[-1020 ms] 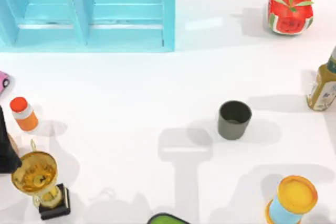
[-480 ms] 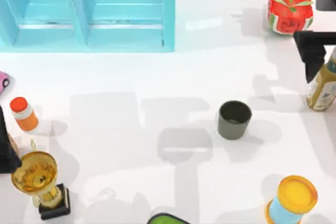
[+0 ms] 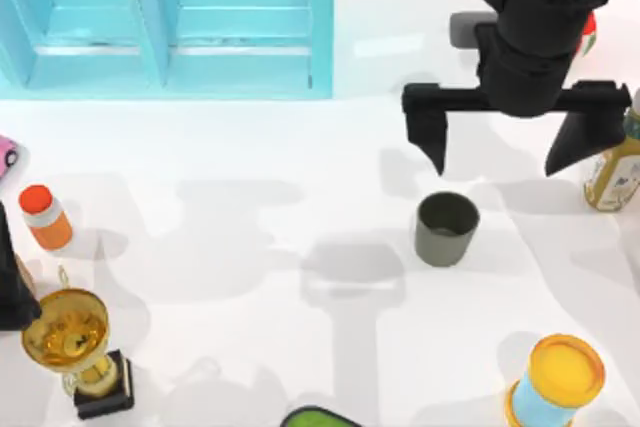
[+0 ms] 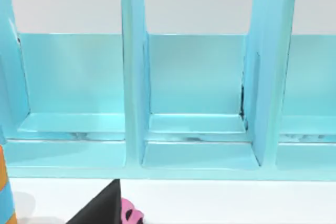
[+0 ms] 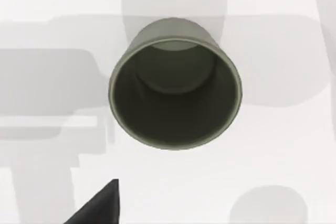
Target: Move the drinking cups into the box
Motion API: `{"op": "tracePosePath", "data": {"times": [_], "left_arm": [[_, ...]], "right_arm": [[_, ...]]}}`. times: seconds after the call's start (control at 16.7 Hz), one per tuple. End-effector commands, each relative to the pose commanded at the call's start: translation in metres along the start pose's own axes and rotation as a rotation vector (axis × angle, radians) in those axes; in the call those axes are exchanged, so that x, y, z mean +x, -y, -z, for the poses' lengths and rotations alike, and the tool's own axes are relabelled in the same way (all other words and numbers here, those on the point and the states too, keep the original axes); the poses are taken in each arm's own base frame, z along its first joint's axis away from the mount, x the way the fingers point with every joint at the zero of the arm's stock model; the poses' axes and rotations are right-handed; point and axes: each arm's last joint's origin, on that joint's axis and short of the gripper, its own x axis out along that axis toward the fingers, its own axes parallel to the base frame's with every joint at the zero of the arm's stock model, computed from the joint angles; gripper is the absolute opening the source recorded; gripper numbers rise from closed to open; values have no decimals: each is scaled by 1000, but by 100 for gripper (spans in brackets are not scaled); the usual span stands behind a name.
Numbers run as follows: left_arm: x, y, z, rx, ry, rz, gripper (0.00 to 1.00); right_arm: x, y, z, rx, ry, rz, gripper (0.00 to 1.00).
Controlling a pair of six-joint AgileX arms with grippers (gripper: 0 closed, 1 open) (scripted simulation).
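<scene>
A rendered tabletop test scene: plain white table [image 3: 250,147] strewn with unrelated props.

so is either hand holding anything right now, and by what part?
Nothing held. The right hand is open above the table, short of the drinking cup, which stands free and upright.

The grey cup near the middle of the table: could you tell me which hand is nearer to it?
Right. The right hand hangs open just short of the grey cup, its fingers spread wide. The left arm is parked at the table's far left edge.
</scene>
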Motion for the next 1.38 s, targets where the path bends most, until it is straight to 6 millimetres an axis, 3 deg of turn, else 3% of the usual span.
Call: {"op": "tracePosePath", "data": {"times": [0.36, 0.84, 0.96, 1.2, 1.38], "left_arm": [[0, 0, 0, 0, 0, 0, 100], [0, 0, 0, 0, 0, 0, 100], [0, 0, 0, 0, 0, 0, 100], [0, 0, 0, 0, 0, 0, 100], [0, 0, 0, 0, 0, 0, 100]], "right_arm": [[5, 1, 0, 2, -3, 1, 100], [90, -1, -2, 0, 6, -3, 100], [100, 0, 0, 0, 1, 0, 100], [100, 0, 0, 0, 1, 0, 100], [100, 0, 0, 0, 1, 0, 77]]}}
